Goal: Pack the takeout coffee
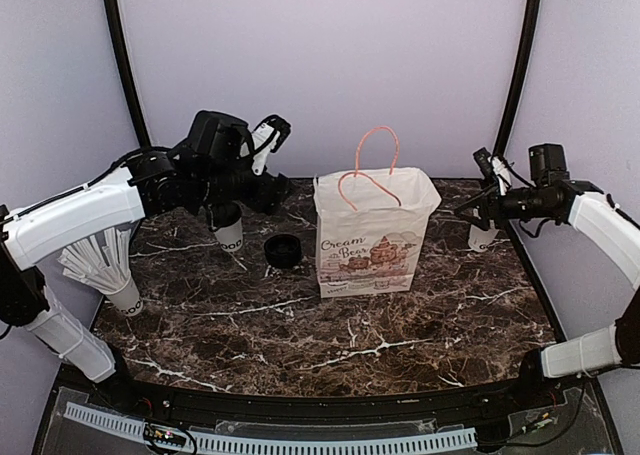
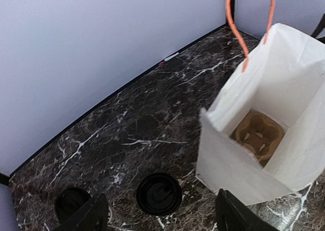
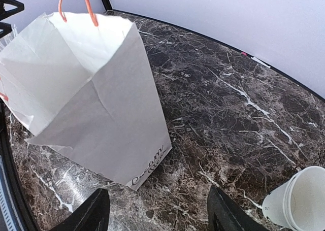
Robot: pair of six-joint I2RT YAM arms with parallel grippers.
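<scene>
Left tool [image 2: 160, 196], finger bases off-frame

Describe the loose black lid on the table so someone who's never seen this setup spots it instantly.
Find the white paper bag with orange handles standing mid-table. Just left of its base, a round black lid lies on the marble tabletop, between the bag and a white lettered cup. It is low and black; its neighbours are tall and white.

Lilac walls [image 1: 320, 65] enclose a dark marble table [image 1: 330, 325].
</scene>
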